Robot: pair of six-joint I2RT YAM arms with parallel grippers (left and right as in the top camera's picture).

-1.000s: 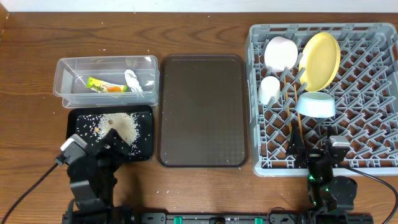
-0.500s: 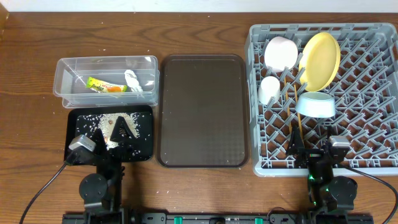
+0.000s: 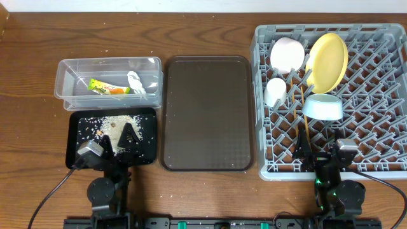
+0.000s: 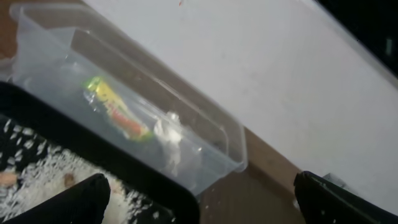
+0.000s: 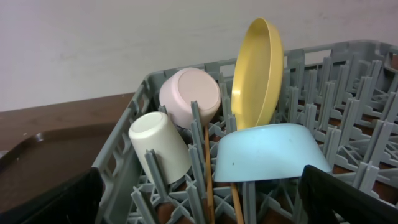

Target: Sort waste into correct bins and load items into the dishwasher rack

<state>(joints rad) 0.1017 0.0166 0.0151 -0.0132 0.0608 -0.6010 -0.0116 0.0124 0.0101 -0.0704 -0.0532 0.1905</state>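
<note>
The clear tub [image 3: 108, 69] holds the snack wrapper [image 3: 108, 87] and the tissue [image 3: 135, 83]; both also show in the left wrist view, wrapper [image 4: 115, 112] and tissue [image 4: 169, 134]. Rice scraps [image 3: 117, 124] lie in the black tray [image 3: 75, 143]. My left gripper [image 3: 117, 143] hovers open and empty over that tray's near edge. In the grey rack [image 3: 375, 102] stand the white bowl [image 3: 287, 53], yellow plate [image 3: 327, 62], cup [image 3: 275, 91], blue bowl [image 3: 322, 107] and chopsticks [image 3: 306, 130]. My right gripper [image 3: 318, 154] is open and empty at the rack's near edge.
A large dark brown serving tray [image 3: 206, 113] lies between the bins and the rack. A few rice grains are scattered on the wooden table [image 3: 32, 114] in front of the black tray. Both arm bases sit at the table's near edge.
The left arm has turned and moved slightly away from the near edge, its gripper still over the black tray. The right arm and the dishes have not moved.
</note>
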